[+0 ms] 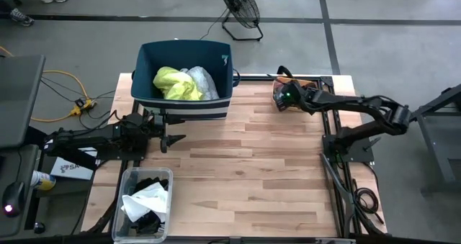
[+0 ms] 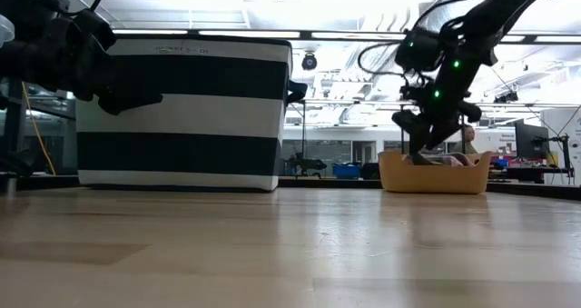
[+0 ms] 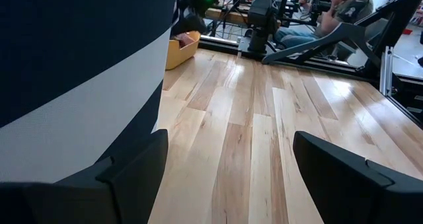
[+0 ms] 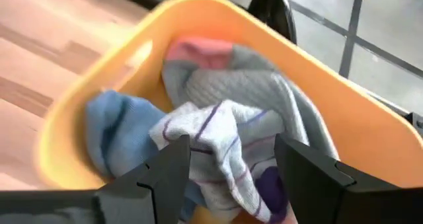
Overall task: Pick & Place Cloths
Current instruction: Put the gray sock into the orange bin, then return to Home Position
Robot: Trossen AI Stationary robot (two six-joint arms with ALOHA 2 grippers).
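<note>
A small orange tray [image 4: 218, 12] at the table's far right holds a grey sock with a pink toe [image 4: 225, 72], a blue piece [image 4: 119, 125] and a white rag with purple-blue lines [image 4: 218, 128]. My right gripper [image 4: 231, 164] is open and reaches down into the tray [image 2: 436, 176], one finger on either side of the rag. The dark-blue bin [image 1: 144, 64] at the far middle holds a neon-yellow garment [image 1: 175, 83] and a white garment [image 1: 203, 82]. My left gripper [image 1: 173, 142] is open and empty, well above the table in front of the bin. My right gripper comes from above, slanting down into the tray, and its open fingers [image 4: 165, 178] stand on either side of the white rag's bunched top [image 4: 225, 118]. I cannot tell whether they touch it.
A clear plastic box [image 1: 126, 179] at the near left holds a white cloth [image 1: 148, 199] and black pieces [image 1: 153, 183]. The bin's striped wall [image 3: 66, 65] stands close by my left gripper. Bare wood [image 1: 252, 179] fills the middle. A person [image 3: 344, 6] sits beyond the table.
</note>
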